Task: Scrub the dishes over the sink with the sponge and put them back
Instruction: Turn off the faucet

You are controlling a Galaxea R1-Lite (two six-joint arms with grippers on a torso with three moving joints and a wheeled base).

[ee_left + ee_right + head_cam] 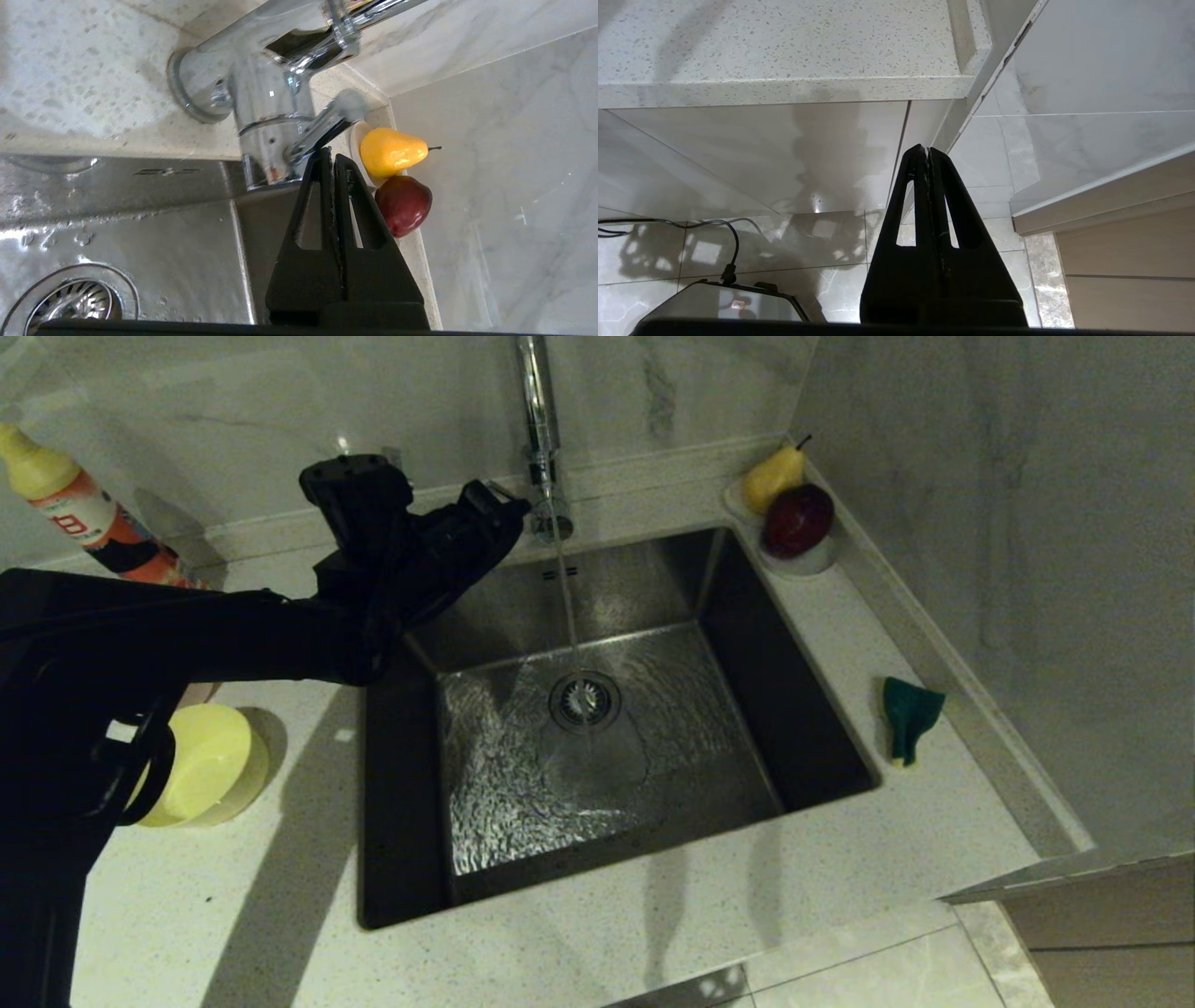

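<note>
Sink point(653, 616) runs water; the head and wrist views show the left claw point(328, 151) pinched empty, seemingly touching the tap lever point(327, 122).

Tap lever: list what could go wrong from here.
1. The shut left claw sits at the tap lever and may slip off the smooth chrome.
2. Water already runs into the sink; a hard push could make it splash.
3. The pear and apple stand well away from the claw; only a wide swing could knock them.
</note>
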